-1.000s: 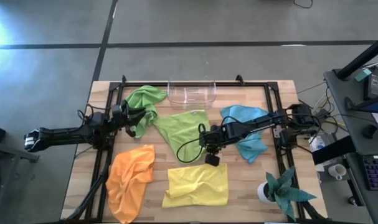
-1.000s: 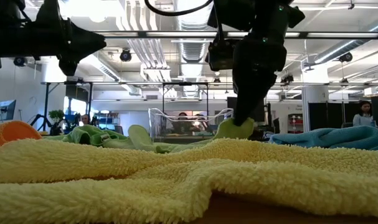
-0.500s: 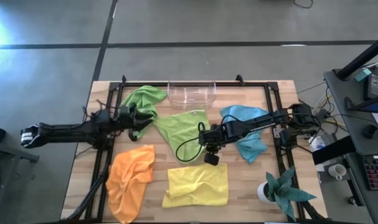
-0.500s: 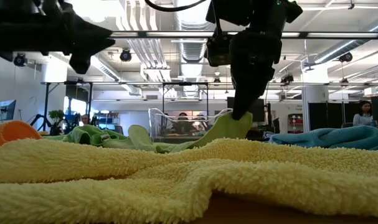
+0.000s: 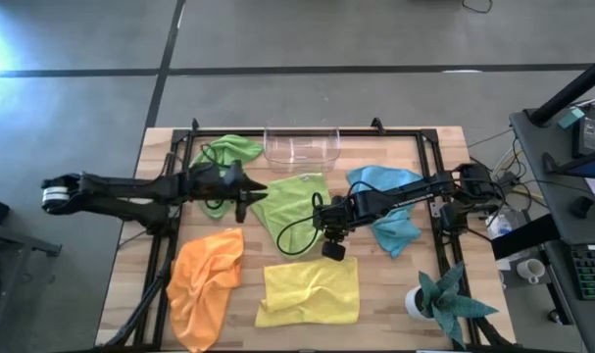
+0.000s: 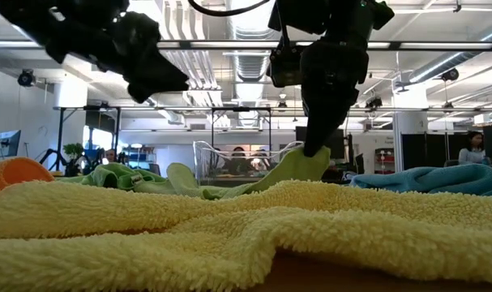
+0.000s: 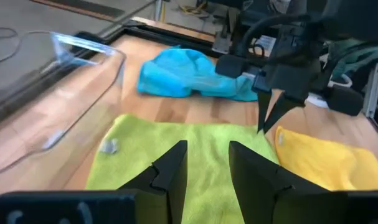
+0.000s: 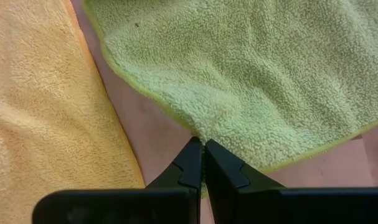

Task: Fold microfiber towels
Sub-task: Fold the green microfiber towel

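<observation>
The middle lime green towel [image 5: 292, 196] lies spread on the table. My right gripper [image 5: 326, 227] is shut on its near corner, which is raised. My left gripper [image 5: 244, 188] hovers open above that towel's left edge; the left wrist view [image 7: 207, 163] shows the towel [image 7: 195, 140] below its fingers. The second lime green towel [image 5: 228, 152] lies crumpled at the far left. The light blue towel [image 5: 385, 201] lies on the right, the orange one [image 5: 207, 279] at the near left, and the yellow one [image 5: 312, 291] near the front. My right gripper pinches the near corner [image 8: 204, 138] of the middle lime green towel between its two fingers, which come from above and point down. The corner [image 6: 304, 161] is lifted off the table. The cloth slopes down from it, and the rest lies flat.
A clear plastic container [image 5: 300, 145] stands at the far edge behind the towels. A teal spiky plant in a white pot [image 5: 439, 299] stands at the near right corner. A black frame [image 5: 174, 157] runs along the table's sides. People show in the room beyond.
My left gripper has moved toward the table's right edge, from beside the far left towel to above the middle lime green towel's left edge. My right gripper has risen a little with the towel's near corner, which now stands higher while the rest stays flat.
</observation>
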